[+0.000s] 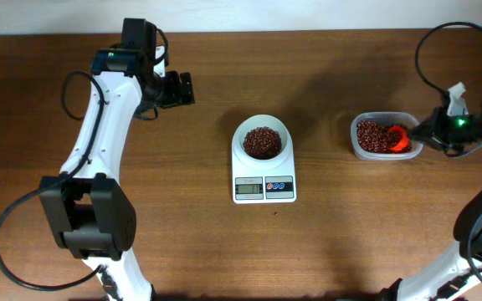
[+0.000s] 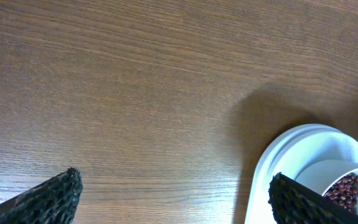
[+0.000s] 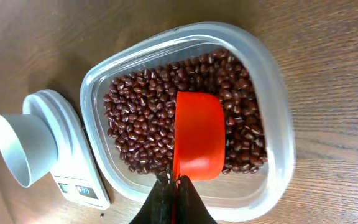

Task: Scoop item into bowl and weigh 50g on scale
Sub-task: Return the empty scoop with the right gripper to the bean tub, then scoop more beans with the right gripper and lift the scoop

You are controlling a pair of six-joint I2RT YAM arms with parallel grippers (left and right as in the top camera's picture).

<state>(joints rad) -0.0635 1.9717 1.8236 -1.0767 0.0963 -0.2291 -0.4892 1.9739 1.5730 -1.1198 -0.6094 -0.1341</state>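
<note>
Beans [image 1: 262,143] are seen in the bowl [image 1: 242,134] on the scale [image 1: 264,190] and in the container [image 3: 281,127] at 3 o'clock. With the scoop [image 3: 197,134] clamped by the right gripper [image 3: 174,190], apparently empty, 50g may be overshot by one full load.

The scoop [image 3: 197,134] lies straight ahead of my right jaws, its handle pinched between them and its cup resting on the beans [image 3: 142,118] in the container [image 3: 283,143]. The container sits on the desk [image 1: 350,234] directly below and before those jaws. Beyond its far side, well apart, stands the scale [image 1: 264,188]. The bowl [image 3: 23,149] is on the scale's platform, at the end away from the display, with more beans inside. My left jaws hang spread over bare desk on the scale's other side, with the scale and bowl just off one jaw's tip.
</note>
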